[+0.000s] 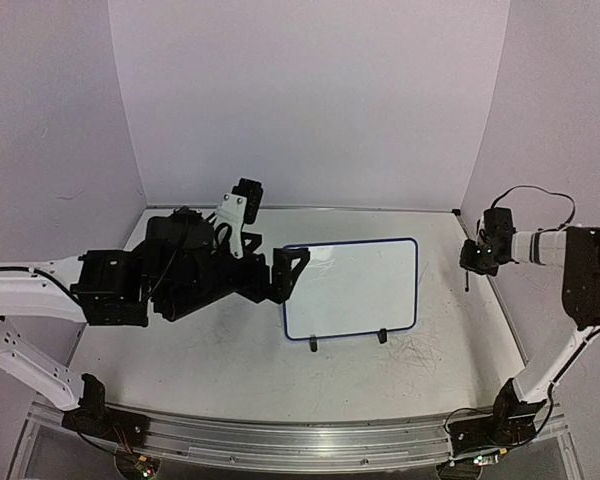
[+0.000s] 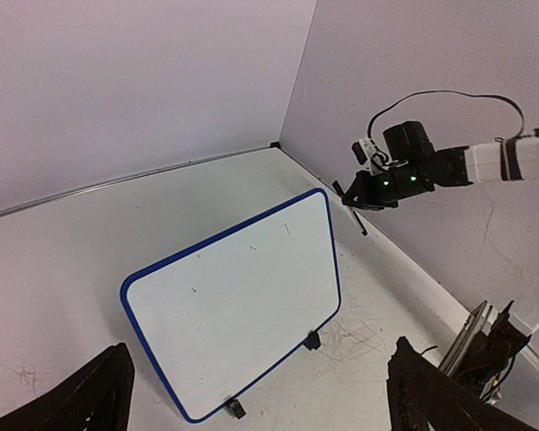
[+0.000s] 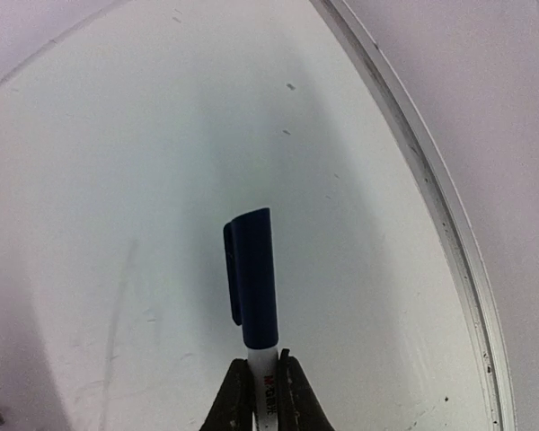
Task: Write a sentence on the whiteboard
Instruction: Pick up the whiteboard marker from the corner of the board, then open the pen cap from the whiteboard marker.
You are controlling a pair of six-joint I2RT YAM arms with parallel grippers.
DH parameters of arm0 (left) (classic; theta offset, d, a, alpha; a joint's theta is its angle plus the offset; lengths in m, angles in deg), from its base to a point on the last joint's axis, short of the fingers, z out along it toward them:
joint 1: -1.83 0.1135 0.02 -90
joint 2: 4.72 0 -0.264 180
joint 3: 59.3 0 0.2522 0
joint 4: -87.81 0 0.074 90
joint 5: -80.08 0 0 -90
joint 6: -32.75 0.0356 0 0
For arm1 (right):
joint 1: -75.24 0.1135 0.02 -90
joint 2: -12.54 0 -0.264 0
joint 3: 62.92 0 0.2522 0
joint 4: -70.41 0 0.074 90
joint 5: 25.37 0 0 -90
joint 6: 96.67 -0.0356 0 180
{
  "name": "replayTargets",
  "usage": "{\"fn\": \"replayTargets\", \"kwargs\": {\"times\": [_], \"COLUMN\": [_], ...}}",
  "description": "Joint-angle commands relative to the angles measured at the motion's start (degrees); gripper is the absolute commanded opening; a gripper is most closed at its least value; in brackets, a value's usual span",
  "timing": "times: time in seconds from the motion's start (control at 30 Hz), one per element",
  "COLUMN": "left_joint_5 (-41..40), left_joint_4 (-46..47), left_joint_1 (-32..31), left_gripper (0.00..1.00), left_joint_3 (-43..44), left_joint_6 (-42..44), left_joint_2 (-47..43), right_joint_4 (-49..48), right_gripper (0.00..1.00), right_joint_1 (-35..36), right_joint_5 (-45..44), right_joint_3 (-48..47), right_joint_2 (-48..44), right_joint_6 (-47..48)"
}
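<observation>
Firmly clamped with the right gripper (image 3: 265,364) on the white barrel of a pen (image 3: 254,278), with its dark blue cap on and jutting out beyond the fingertips over the table (image 3: 117,180). Spread wide and holding nothing at the left gripper (image 2: 260,355), with the blue-framed whiteboard (image 2: 242,296) just ahead of and between its fingers (image 2: 90,395), well apart from the right gripper's fingers.

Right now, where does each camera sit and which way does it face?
Top external: above and behind the robot, looking down on the tabletop; shows left gripper, right gripper, whiteboard.
Left wrist: faces across the whiteboard toward the right gripper; own open fingers at bottom corners.
Right wrist: looks down at the tabletop; own fingers shut on a blue-capped marker.
Shared: top and left wrist both show whiteboard, right gripper.
</observation>
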Motion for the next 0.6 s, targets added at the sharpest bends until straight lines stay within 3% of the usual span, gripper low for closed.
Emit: {"fn": "replayTargets", "kwargs": {"times": [0.0,0.17,0.27,0.4,0.57], "left_joint_5": [5.2,19.0,26.8,36.0,42.3], "left_joint_4": [-2.4,-3.9,-4.1,-4.1,-5.0], "left_joint_1": [2.8,8.8,11.1,11.8,12.0], "left_gripper": [0.99,0.99,0.99,0.99,0.94], "left_joint_3": [10.1,18.4,22.5,27.8,31.9], "left_joint_6": [-5.0,-9.3,-10.7,-10.8,-11.9], "left_joint_2": [5.8,12.6,15.7,19.6,24.0], "right_joint_4": [-8.5,-10.1,-11.0,-13.5,-16.8], "right_gripper": [0.00,0.00,0.00,0.00,0.00], "right_joint_1": [5.8,13.9,16.9,23.6,31.8], "right_joint_5": [11.1,21.3,31.5,38.3,39.0], "right_joint_3": [6.0,11.0,12.6,14.1,14.2], "right_joint_2": [-16.4,-32.9,-37.7,-40.1,-37.4], "right_joint_6": [0.3,4.4,4.7,4.5,4.0]}}
